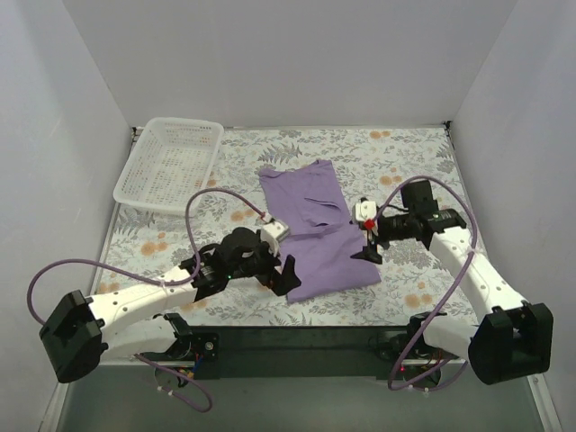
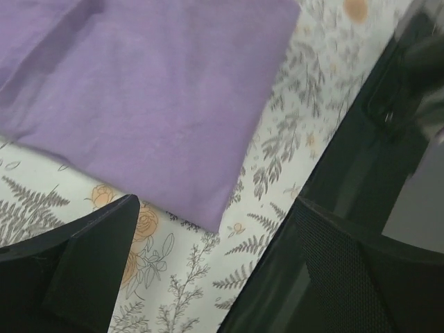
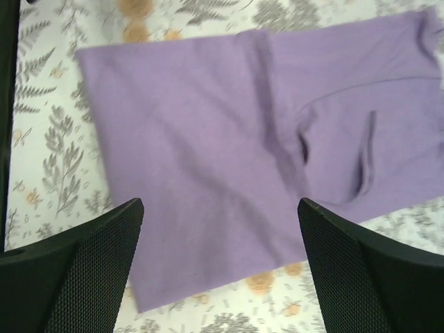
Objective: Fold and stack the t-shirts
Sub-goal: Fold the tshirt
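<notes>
- Black fingers (image 3: pixel 76 270) of right pincer (image 3: pixel 222 277) closest in its wrist view, spread wide, gripping nothing, hanging over right side of t-shirt (image 3: pixel 208 159).
- Left pincer (image 1: pixel 284 277) likewise parted and empty, poised above garment's near-left corner, close to near edge of worktop (image 1: pixel 405 153).
- Lavender t-shirt lying mid-worktop between both pincers, folded into a rough oblong, running from centre toward near edge.
- Soft matte cotton, mostly smooth, with a few creases and one curved fold near an end.
- Finger pads faced with fine mesh texture.
- Worktop covered in floral, fern-printed cloth.
- White plastic lattice basket (image 1: pixel 171 162) at far-left corner, well apart from shirt.
</notes>
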Motion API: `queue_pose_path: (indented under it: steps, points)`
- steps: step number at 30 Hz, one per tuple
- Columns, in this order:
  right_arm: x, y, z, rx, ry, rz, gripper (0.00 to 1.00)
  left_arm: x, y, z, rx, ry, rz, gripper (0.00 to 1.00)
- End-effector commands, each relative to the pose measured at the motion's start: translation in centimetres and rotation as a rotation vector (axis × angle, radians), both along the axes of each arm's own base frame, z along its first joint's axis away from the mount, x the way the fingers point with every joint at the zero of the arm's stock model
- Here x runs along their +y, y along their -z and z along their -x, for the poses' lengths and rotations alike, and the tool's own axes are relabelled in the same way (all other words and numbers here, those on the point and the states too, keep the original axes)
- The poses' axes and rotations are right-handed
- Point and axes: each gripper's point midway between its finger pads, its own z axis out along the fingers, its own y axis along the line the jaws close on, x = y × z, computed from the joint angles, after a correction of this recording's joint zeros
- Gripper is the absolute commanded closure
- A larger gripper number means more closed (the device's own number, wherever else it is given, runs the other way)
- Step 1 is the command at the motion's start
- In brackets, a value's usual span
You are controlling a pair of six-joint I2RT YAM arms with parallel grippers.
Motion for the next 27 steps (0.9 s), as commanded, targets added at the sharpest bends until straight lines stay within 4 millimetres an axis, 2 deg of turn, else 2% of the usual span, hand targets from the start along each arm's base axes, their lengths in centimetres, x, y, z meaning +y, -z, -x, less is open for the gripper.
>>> queue_pose_path:
  steps: [1,2,4,10,13,15,16,19,27]
  points:
    - [-1.2,3.4,2.2,-0.044,-0.072,0.045,0.02,-1.5,0.1,1.8,-0.286,0.299,-0.124,0.08]
    - [-1.6,3.8,3.3,-0.065,-0.082,0.041,0.02,-2.0,0.5,3.1,-0.321,0.361,-0.140,0.09]
    - [-2.6,4.3,4.4,-0.127,-0.071,0.041,0.02,-1.6,2.0,4.0,-0.453,0.443,-0.217,0.09]
    - [-3.7,6.4,4.6,-0.164,-0.096,0.128,0.05,-1.3,3.4,5.4,-0.542,0.480,-0.266,0.12]
    - [-4.1,7.5,4.4,-0.190,-0.132,0.170,0.06,-0.6,5.0,4.8,-0.561,0.447,-0.319,0.14]
    - [-4.4,8.1,4.2,-0.238,-0.172,0.204,0.07,-1.0,5.2,4.7,-0.584,0.445,-0.315,0.15]
    - [-4.5,8.4,4.0,-0.238,-0.183,0.213,0.07,-0.9,5.9,4.5,-0.584,0.444,-0.339,0.15]
    - [-4.6,8.6,3.3,-0.263,-0.206,0.233,0.07,-1.0,6.8,4.0,-0.601,0.435,-0.370,0.15]
    - [-4.6,9.6,2.8,-0.234,-0.239,0.240,0.09,-2.0,7.4,2.4,-0.649,0.397,-0.415,0.20]
